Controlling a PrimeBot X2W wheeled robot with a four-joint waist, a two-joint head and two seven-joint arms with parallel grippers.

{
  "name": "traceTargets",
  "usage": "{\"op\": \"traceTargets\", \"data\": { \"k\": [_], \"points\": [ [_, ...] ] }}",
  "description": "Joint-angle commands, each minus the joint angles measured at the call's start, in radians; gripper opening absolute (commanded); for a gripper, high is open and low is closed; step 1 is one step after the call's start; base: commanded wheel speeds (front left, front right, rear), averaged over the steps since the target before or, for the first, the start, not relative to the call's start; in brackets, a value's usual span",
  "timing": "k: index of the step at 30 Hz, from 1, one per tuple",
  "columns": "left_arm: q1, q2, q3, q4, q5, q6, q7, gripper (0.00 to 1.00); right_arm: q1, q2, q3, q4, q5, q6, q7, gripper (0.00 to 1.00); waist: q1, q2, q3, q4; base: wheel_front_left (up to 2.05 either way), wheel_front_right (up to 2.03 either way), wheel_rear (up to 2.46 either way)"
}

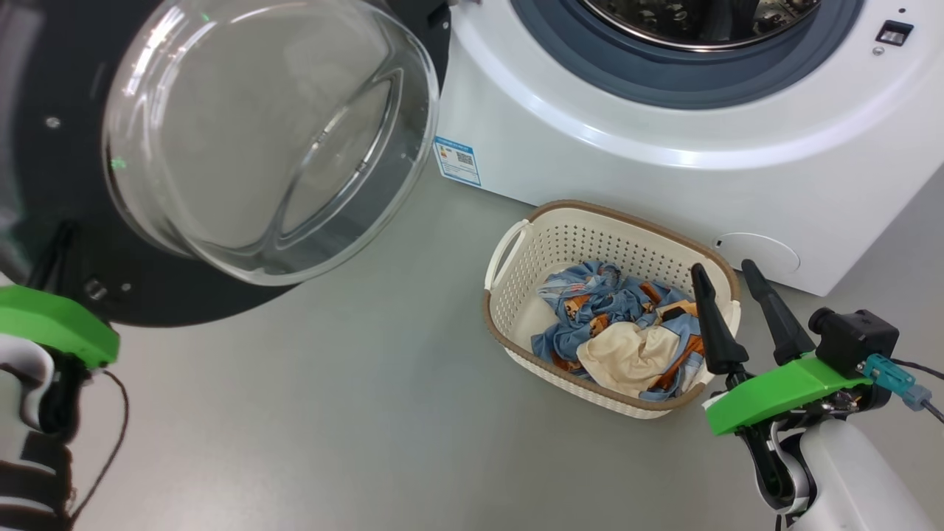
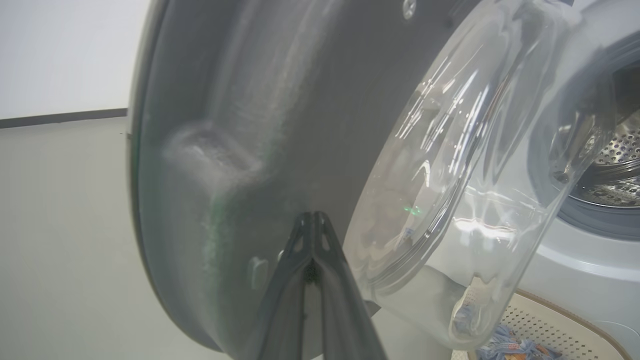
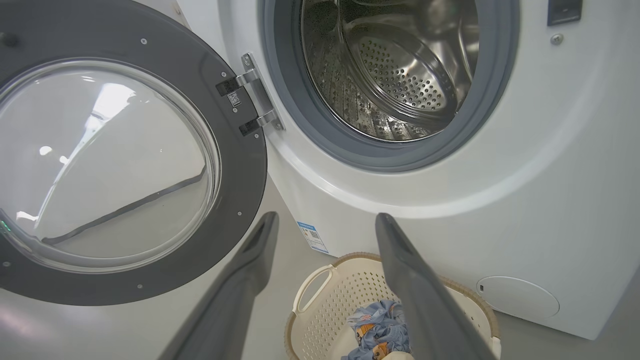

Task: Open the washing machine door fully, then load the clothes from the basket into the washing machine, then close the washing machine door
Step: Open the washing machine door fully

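The washing machine door (image 1: 59, 96) stands swung open at the left, its clear glass bowl (image 1: 273, 140) bulging toward me. My left gripper (image 2: 312, 216) is shut, its tips together against the door's (image 2: 250, 100) grey inner face beside the glass. The washing machine (image 1: 664, 169) shows its steel drum (image 3: 395, 75) with nothing in it. The basket (image 1: 612, 215) sits on the floor before the machine and holds the clothes (image 1: 619, 324), blue printed fabric and a cream piece. My right gripper (image 1: 723, 267) is open and empty by the basket's right rim, its fingers (image 3: 400, 260) spread wide.
Grey floor (image 1: 332, 413) stretches between the door and the basket. A blue sticker (image 1: 457, 160) marks the machine's lower left corner. The door's hinge (image 3: 255, 100) joins it to the white front. A round filter cover (image 1: 759, 254) sits low on the machine, behind my right gripper.
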Motion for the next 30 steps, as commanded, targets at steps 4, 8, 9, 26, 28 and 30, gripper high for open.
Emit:
{"op": "traceTargets", "data": {
  "k": [4, 8, 9, 26, 28, 30],
  "points": [
    [-0.087, 0.097, 0.018, 0.056, -0.009, -0.002, -0.027, 0.0, -0.036, 0.002, 0.027, -0.017, 0.001, 0.006, -0.012, 1.0, -0.0001, -0.0001, 0.0, -0.017, 0.0, 0.0, 0.0],
    [-0.118, 0.114, -0.002, 0.111, -0.017, -0.005, -0.044, 0.0, -0.035, 0.003, 0.025, -0.018, 0.004, 0.006, -0.012, 1.0, -0.0001, -0.0001, -0.002, -0.03, 0.0, 0.0, 0.0],
    [-0.123, 0.116, -0.007, 0.119, -0.018, -0.005, -0.047, 0.0, -0.035, 0.004, 0.023, -0.018, 0.004, 0.006, -0.012, 1.0, -0.0001, -0.0001, -0.003, -0.031, 0.0, 0.0, 0.0],
    [-0.117, 0.12, -0.128, 0.145, -0.05, -0.006, -0.083, 0.0, -0.021, 0.013, 0.02, -0.011, 0.012, 0.006, -0.012, 1.0, -0.0001, -0.0001, -0.027, -0.04, 0.0, 0.0, 0.0],
    [-0.107, 0.116, -0.139, 0.14, -0.064, -0.006, -0.087, 0.0, -0.016, 0.014, 0.019, -0.01, 0.015, 0.006, -0.012, 1.0, -0.0001, -0.0001, -0.035, -0.043, 0.0, 0.0, 0.0],
    [-0.094, 0.119, -0.151, 0.135, -0.073, -0.006, -0.091, 0.0, -0.012, 0.014, 0.019, -0.011, 0.017, 0.006, -0.012, 1.0, -0.0001, -0.0001, -0.045, -0.048, 0.0, 0.0, 0.0]
  ]
}}
